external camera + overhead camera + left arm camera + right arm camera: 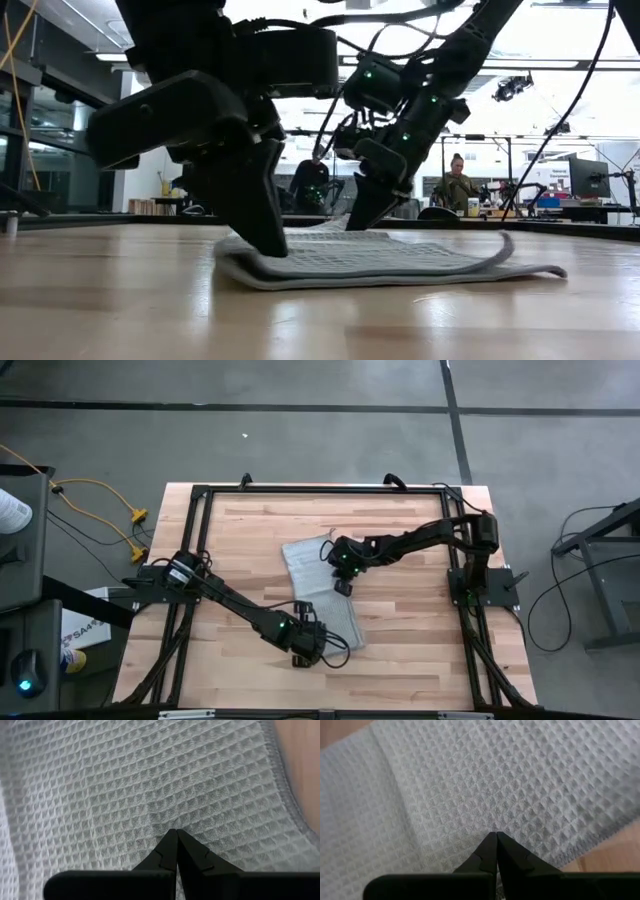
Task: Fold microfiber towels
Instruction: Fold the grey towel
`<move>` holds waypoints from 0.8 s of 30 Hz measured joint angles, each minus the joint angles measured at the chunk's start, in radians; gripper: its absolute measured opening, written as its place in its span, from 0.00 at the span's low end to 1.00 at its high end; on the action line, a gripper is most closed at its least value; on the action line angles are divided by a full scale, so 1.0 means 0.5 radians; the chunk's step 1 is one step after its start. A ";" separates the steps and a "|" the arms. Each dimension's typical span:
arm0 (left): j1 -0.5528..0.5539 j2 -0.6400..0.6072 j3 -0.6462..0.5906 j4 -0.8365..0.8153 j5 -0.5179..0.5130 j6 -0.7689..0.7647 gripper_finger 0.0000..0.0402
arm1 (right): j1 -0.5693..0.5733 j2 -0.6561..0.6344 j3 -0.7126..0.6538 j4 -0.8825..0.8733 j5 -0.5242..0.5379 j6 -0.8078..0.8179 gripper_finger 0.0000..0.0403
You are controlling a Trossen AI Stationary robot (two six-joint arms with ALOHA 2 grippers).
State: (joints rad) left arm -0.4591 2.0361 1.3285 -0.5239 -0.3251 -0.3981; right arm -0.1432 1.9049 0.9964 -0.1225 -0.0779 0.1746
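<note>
The light grey microfiber towel (312, 572) lies flat on the wooden tabletop, a long strip running from the middle toward the near edge. In the low view the towel (400, 262) shows two layers, the upper one curling up at its end (505, 243). My left gripper (312, 648) is shut, its tips on the towel's near end. My right gripper (343, 586) is shut too, its tips on the towel nearer its far end. The waffle weave (150, 780) (495, 780) fills both wrist views. My left gripper touches the towel's top surface (172, 822) with its shut fingertips (270, 248), a short way in from a hemmed edge (285, 795). The fingers slant down from above. The towel lies flat under them. My right gripper sets its shut fingertips (357, 226) on the towel's top surface (494, 826), close to a hemmed edge (600, 839). It comes slanting down from above and from the table's right. The cloth lies flat beneath it.
A black frame (320, 488) runs around the tabletop edges. Bare wood (420, 630) lies to the right of the towel and in front of it (300, 320). People sit at desks (455, 185) in the room beyond the table.
</note>
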 joint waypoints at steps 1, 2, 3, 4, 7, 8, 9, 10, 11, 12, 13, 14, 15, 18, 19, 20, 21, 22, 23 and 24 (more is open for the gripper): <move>0.000 0.000 0.000 -0.034 -0.008 0.000 0.00 | 0.009 -0.002 -0.001 -0.012 0.006 0.016 0.00; 0.000 0.000 0.000 -0.059 -0.014 0.000 0.00 | 0.016 -0.002 -0.001 -0.023 0.012 0.036 0.00; 0.000 0.000 -0.001 -0.082 -0.018 0.000 0.00 | 0.026 -0.009 -0.001 -0.041 0.026 0.064 0.00; 0.000 0.000 -0.001 -0.103 -0.024 0.000 0.00 | 0.038 -0.028 -0.001 -0.076 0.058 0.089 0.00; 0.000 0.001 -0.002 -0.175 -0.034 0.000 0.00 | 0.092 -0.050 -0.005 -0.139 0.199 0.146 0.00; 0.000 0.001 -0.002 -0.197 -0.035 0.000 0.00 | 0.107 -0.064 -0.005 -0.157 0.233 0.168 0.00; 0.000 0.001 -0.002 -0.217 -0.037 0.000 0.00 | 0.118 -0.076 -0.005 -0.190 0.251 0.188 0.00; 0.000 0.002 -0.002 -0.239 -0.041 0.000 0.00 | 0.130 -0.081 -0.008 -0.219 0.264 0.209 0.00; 0.000 0.002 -0.002 -0.264 -0.049 0.000 0.00 | 0.146 -0.082 -0.008 -0.232 0.272 0.232 0.00; 0.000 0.002 -0.004 -0.289 -0.062 0.000 0.00 | 0.156 -0.082 -0.006 -0.240 0.279 0.247 0.00; 0.000 0.002 -0.006 -0.308 -0.070 0.000 0.00 | 0.165 -0.082 -0.005 -0.247 0.284 0.264 0.00; 0.000 0.002 -0.006 -0.320 -0.076 0.000 0.00 | 0.176 -0.082 -0.005 -0.252 0.290 0.272 0.00; 0.000 0.002 -0.006 -0.321 -0.076 0.000 0.00 | 0.185 -0.082 -0.005 -0.254 0.296 0.273 0.00; 0.000 0.003 0.010 -0.334 -0.076 0.017 0.00 | 0.207 -0.082 -0.009 -0.234 0.360 0.234 0.00; 0.000 0.004 0.027 -0.345 -0.076 0.046 0.00 | 0.210 -0.082 -0.009 -0.210 0.368 0.209 0.00; 0.000 0.004 0.046 -0.355 -0.077 0.081 0.00 | 0.210 -0.084 -0.010 -0.175 0.365 0.180 0.00; 0.000 0.005 0.069 -0.362 -0.077 0.118 0.00 | 0.207 -0.100 -0.013 -0.160 0.359 0.154 0.00; 0.000 0.006 0.098 -0.370 -0.080 0.155 0.00 | 0.199 -0.113 -0.014 -0.150 0.346 0.128 0.00; 0.000 0.006 0.129 -0.392 -0.093 0.187 0.00 | 0.195 -0.121 -0.015 -0.130 0.347 0.110 0.00; 0.000 0.005 0.158 -0.426 -0.107 0.216 0.00 | 0.193 -0.136 -0.015 -0.118 0.352 0.094 0.00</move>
State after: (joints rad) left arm -0.4592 2.0387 1.4077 -0.7368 -0.3786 -0.2900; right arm -0.0466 1.8371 0.9887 -0.1816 0.0981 0.2215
